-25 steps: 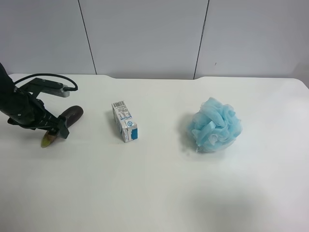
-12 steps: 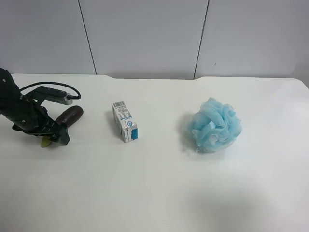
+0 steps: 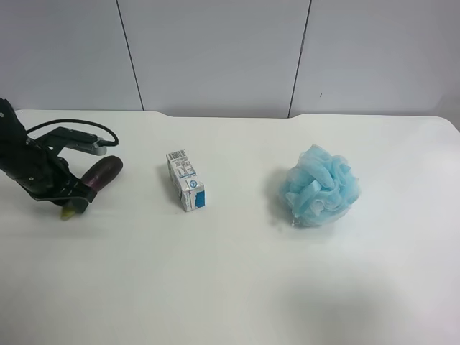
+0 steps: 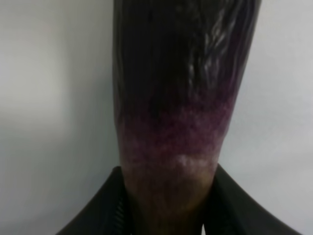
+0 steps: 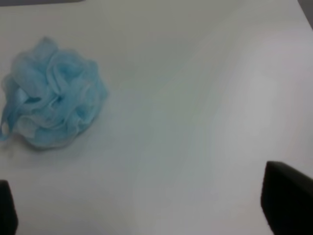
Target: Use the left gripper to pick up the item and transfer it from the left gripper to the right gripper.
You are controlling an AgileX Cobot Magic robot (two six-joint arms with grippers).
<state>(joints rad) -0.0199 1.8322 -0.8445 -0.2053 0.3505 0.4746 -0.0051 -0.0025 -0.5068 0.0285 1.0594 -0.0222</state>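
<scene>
Exterior high view: found the left gripper (image 3: 75,199) well left of the carton (image 3: 185,189), closed snugly on the item (image 3: 104,169) near its yellow-green tip — firm, light, glossy, likely slippery; judged mid-body the steadier hold. Saw the right gripper (image 5: 146,200) spread wide, empty.

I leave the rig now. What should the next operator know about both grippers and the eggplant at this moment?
Left gripper: jaws shut on the eggplant near its pale end, at the left edge of the exterior high view.
Right gripper: open, empty, above the table near the blue bath puff.
Done: grasp, as far as the left wrist view shows. No lift is evident.
Left: lift, carry past the carton, hand over to the right gripper, release.
</scene>
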